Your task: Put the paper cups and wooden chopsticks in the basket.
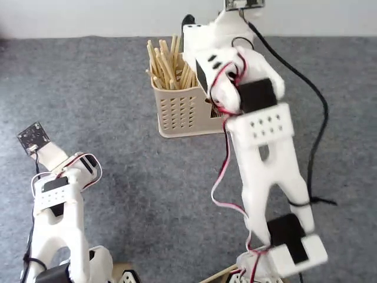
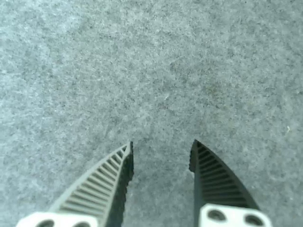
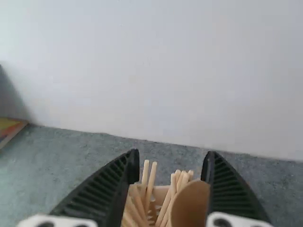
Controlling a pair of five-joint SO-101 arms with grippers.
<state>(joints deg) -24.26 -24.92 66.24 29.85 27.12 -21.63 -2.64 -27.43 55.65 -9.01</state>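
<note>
Mat [image 1: 135, 194] grey, felt-like. Left gripper [image 2: 162, 143] low over it, jaws parted, nothing between them. One beige slotted basket [image 1: 182, 112] at far centre, crammed with upright wooden chopsticks [image 1: 168, 62], too many to count. Right gripper [image 3: 173, 152] just above basket, jaws spread, gripping nothing. One tan paper cup [image 3: 189, 203] below, among the sticks. Right arm hides basket's right side.

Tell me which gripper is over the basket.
The right gripper. Its wrist view shows the basket and its chopsticks, while the left gripper is over bare grey mat.
</note>
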